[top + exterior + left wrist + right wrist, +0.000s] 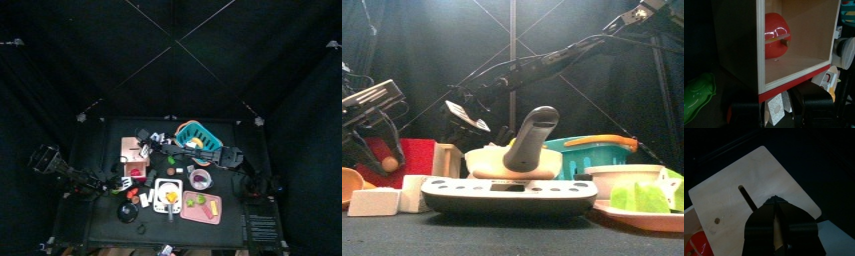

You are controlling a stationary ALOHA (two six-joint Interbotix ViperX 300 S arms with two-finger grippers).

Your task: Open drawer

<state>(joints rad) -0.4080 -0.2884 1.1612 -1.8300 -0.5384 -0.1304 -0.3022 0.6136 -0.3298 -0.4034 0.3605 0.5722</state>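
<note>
**Drawer, mid-task.** The drawer (pixel 132 150) stands left of the table's centre in the top view, just beside the blue-rimmed basket (pixel 198 133), with its pale tan-pink top facing up. The left wrist view looks into a pale wooden compartment (pixel 804 35). Its walls and floor are exposed, and a red-brown strip (pixel 797 82) runs along the edge nearest the camera. A glossy red rounded object (pixel 776 35) sits inside. Whether this is the drawer box pulled out or a fixed open bay cannot be told for certain. It reads best as the drawer drawn at least partly out.

The right gripper (pixel 775 202) reaches across from the right. Its jaws are pressed together and their tips are on or just above the unit's pale top panel (pixel 731 203), near a narrow slot (pixel 747 195) and a small hole. No gap shows between tips and panel, but contact cannot be confirmed. The position suggests it is steadying the unit.

The left gripper (pixel 382 145) hangs at the drawer's open side. In its own wrist view two dark shapes at the lower edge stand well apart and appear to be its jaws, spread around the drawer's knob.

**Progress.** The interior is exposed, so the opening appears largely done. What may be left is any further pull, then both arms drawing clear.

**Surroundings.** A green object (pixel 697 95) lies beside the unit. A pink cutting board (pixel 203 208) lies nearer the table's front, well apart from the drawer.
</note>
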